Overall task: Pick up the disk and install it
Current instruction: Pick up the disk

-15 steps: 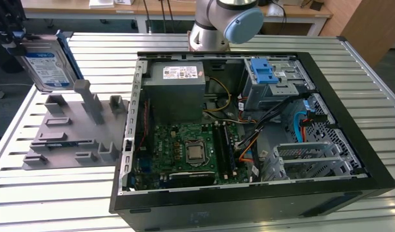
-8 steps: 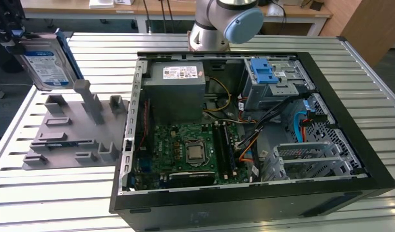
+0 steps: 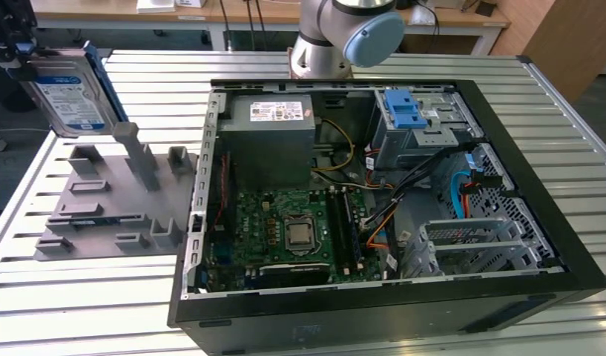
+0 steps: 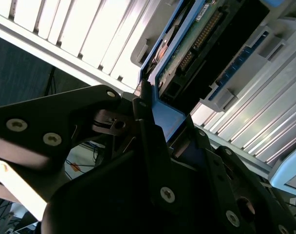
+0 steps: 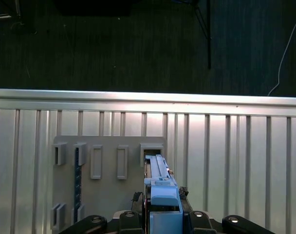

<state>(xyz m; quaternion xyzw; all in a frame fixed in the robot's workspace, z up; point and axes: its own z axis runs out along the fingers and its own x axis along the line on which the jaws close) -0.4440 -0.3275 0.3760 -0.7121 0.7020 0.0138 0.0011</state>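
Robotics lab: slatted metal workbench (image 3: 85,311), opened computer tower (image 3: 382,315), robot arm (image 3: 334,37).

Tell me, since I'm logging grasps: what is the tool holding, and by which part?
The tool is shut on the disk, clamping its upper end by the blue side rails; the rest of the disk hangs free below.

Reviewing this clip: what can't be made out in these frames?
Exterior view: the hand gripping the disk is cut off by the left edge.
First wrist view: the disk stands edge-on, so its label is hidden; it covers part of the grey holder.
Second wrist view: the hand's dark links hide much of the disk.
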